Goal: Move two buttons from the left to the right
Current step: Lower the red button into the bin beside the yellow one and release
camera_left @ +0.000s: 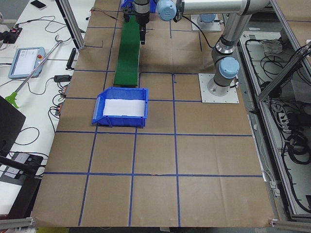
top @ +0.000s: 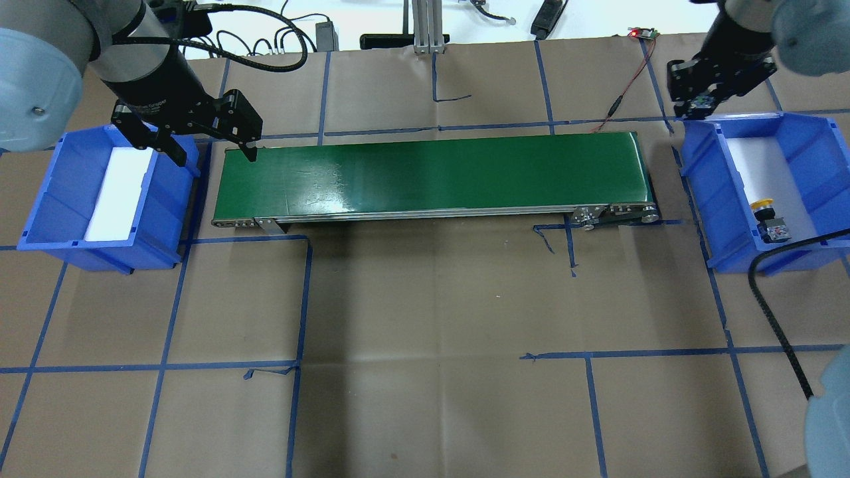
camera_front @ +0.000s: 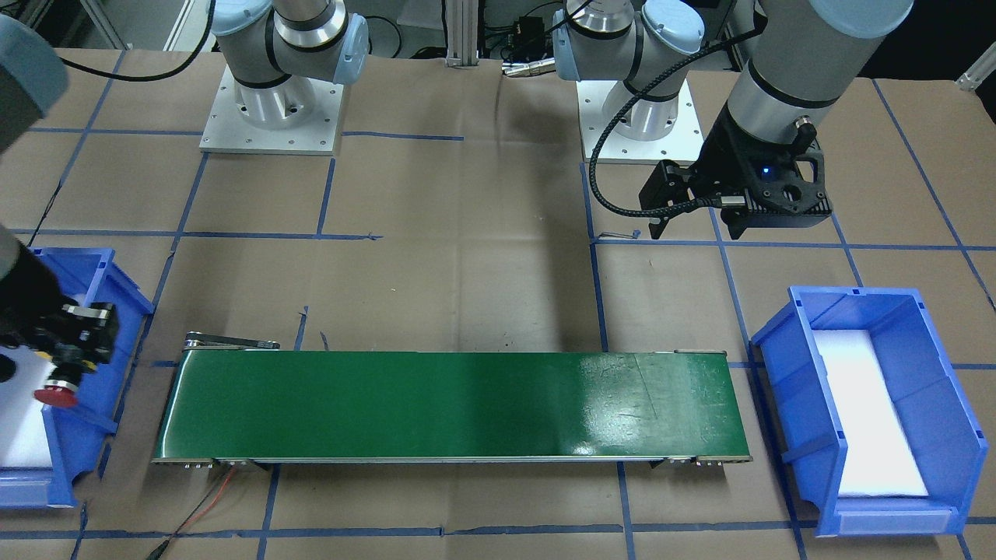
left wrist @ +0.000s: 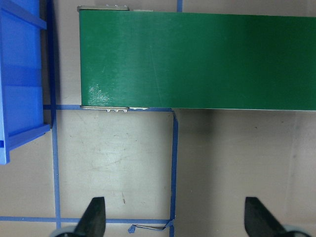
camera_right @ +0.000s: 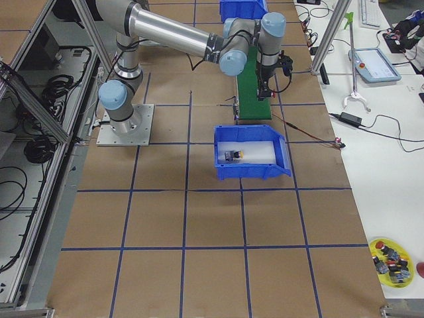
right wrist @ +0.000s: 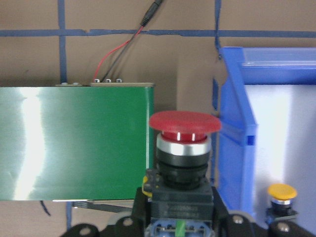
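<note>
My right gripper [right wrist: 180, 217] is shut on the red-capped button [right wrist: 185, 123], cap pointing away from the wrist. It holds the button in the air between the green conveyor's [top: 431, 172] right end and the right blue bin [top: 690, 153], at the bin's far corner. In the front view the red button [camera_front: 56, 395] hangs over that bin's edge. The yellow-capped button [top: 764, 209] lies on the white pad in the right bin and also shows in the right wrist view [right wrist: 281, 192]. My left gripper [left wrist: 176, 219] is open and empty, above the table beside the conveyor's left end.
An empty blue bin with a white pad [top: 46, 199] stands at the conveyor's left end. A red and black wire [top: 621, 86] runs from the conveyor's far right corner to a small board. Blue tape lines grid the brown table.
</note>
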Tool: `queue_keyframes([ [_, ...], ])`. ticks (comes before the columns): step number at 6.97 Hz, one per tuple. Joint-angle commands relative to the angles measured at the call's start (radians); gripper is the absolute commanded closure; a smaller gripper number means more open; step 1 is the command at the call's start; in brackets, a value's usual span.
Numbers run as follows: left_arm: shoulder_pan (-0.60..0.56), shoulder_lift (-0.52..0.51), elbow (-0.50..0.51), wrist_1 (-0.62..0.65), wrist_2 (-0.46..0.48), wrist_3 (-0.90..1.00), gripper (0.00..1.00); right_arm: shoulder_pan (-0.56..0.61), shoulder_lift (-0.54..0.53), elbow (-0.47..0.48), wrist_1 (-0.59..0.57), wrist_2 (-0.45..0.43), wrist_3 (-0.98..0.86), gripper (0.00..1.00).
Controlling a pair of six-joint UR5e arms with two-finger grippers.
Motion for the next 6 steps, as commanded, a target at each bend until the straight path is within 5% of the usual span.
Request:
queue_keyframes([
  [1, 0.000, 0.000, -0.001, 0.000, 0.000, 0.000, 0.00, -0.160, 0.046, -0.058, 0.035, 0.004, -0.181, 0.95],
  [6, 0.000, 0.000, 0.000, 0.000, 0.000, 0.000, 0.00, -0.207, 0.179, 0.081, -0.163, -0.007, -0.254, 0.95],
])
